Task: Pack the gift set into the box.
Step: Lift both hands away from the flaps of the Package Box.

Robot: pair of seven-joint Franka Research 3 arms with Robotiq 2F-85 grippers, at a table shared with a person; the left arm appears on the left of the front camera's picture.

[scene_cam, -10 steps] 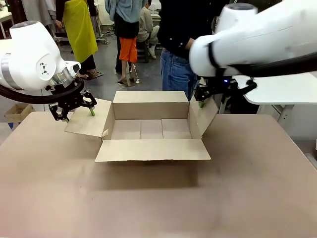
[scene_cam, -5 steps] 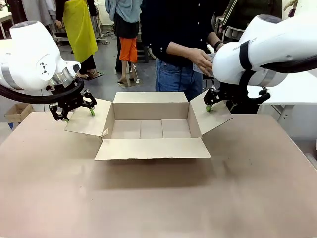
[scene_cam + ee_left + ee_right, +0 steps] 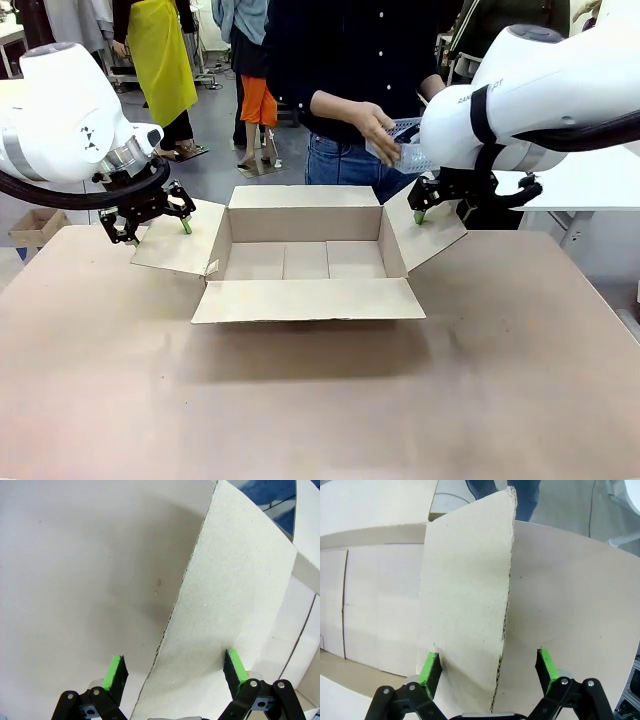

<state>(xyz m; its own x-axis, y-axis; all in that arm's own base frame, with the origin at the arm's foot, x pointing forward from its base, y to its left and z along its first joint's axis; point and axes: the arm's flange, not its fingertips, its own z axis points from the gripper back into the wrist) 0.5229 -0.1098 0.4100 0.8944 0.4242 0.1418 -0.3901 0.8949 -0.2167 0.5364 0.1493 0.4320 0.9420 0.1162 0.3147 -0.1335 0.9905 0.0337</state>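
The box (image 3: 305, 258), a brown cardboard carton, stands open at the table's middle with all four flaps spread and nothing inside. My left gripper (image 3: 160, 232) is open over the outer edge of the left flap (image 3: 235, 595), one finger on each side of that edge. My right gripper (image 3: 435, 210) is open too, astride the tilted right flap (image 3: 465, 595). Behind the box, a person's hand (image 3: 375, 130) holds a white perforated piece of the gift set (image 3: 408, 132), mostly hidden behind my right arm.
The bare brown table (image 3: 300, 400) stretches wide in front of the box. A small brown carton (image 3: 35, 225) sits off the table's left. A white table (image 3: 585, 180) stands at the right, and people stand farther back.
My right arm has swung out to the right and the right flap has dropped from upright to slanting outward. The person is still behind the box. The left arm has not moved.
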